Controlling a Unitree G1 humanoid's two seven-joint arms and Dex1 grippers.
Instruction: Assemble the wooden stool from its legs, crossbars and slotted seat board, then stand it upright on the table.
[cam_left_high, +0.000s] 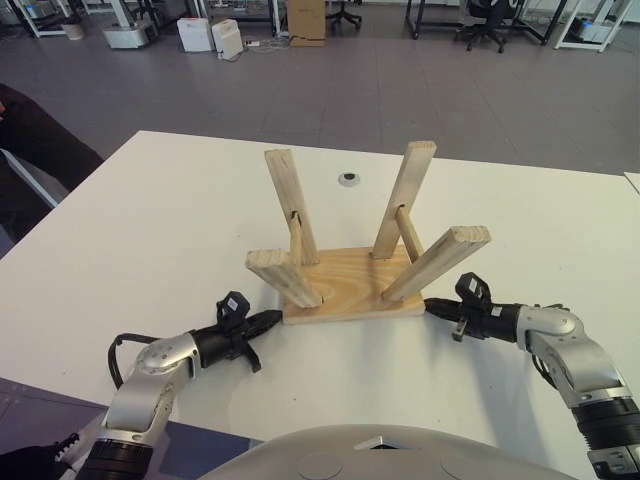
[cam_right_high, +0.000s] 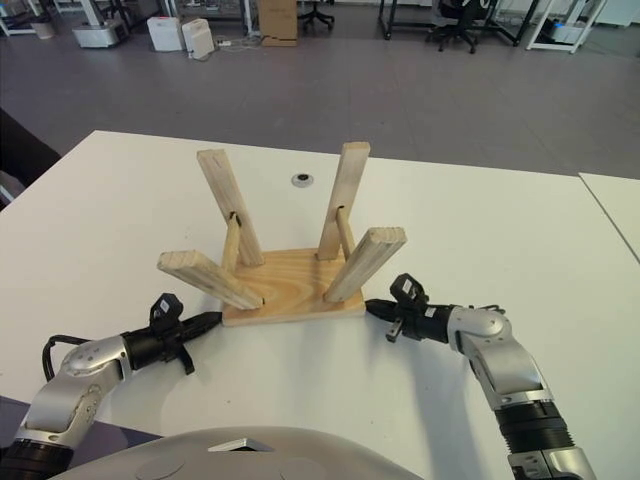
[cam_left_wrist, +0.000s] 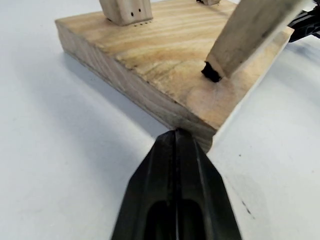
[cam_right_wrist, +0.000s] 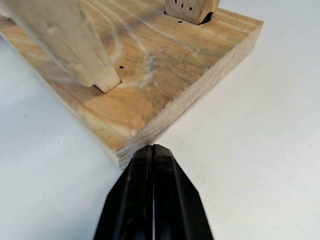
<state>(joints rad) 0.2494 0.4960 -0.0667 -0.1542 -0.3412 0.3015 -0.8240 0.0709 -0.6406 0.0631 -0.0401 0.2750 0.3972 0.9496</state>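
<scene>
Stool (cam_left_high: 350, 285) upside down mid-counter (cam_left_high: 150, 220), seat board (cam_right_high: 295, 280) lying flat, four legs (cam_left_high: 292, 205) splayed upward, left end effector (cam_left_high: 272, 320) pinched closed, empty, at board's near-left corner, right end effector (cam_left_high: 432, 304) likewise at near-right corner

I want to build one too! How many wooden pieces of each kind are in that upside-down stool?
Legs: 4
Crossbars: 2
Seat board: 1
Total: 7
</scene>
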